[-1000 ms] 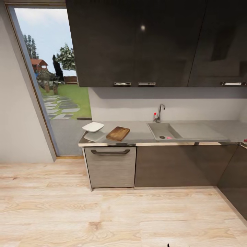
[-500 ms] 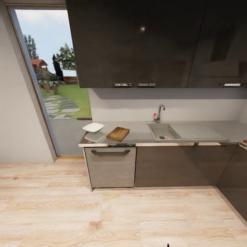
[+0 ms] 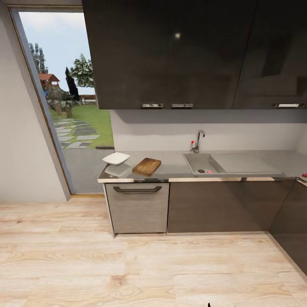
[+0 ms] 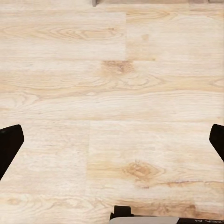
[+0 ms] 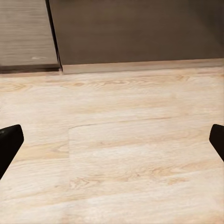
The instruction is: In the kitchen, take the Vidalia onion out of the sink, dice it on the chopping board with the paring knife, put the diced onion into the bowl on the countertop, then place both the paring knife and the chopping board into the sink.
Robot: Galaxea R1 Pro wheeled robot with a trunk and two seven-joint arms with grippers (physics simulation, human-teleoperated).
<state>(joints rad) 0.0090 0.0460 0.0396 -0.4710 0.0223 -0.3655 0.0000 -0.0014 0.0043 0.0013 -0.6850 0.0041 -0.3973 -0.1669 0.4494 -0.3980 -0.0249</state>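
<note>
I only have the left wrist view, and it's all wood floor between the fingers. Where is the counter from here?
Observer: Ahead of the robot. In the head view the countertop runs along the far wall, a stretch of floor away.
Operator: Is the chopping board up there?
Observer: Yes, the chopping board lies on the countertop's left part, with the bowl just left of it.
Operator: And the sink?
Observer: The sink sits right of the board, under the tap; something small and pink lies by its drain.
Operator: What about the right arm?
Observer: The right gripper has its fingers spread wide, empty, above the floor near the cabinet base.
</note>
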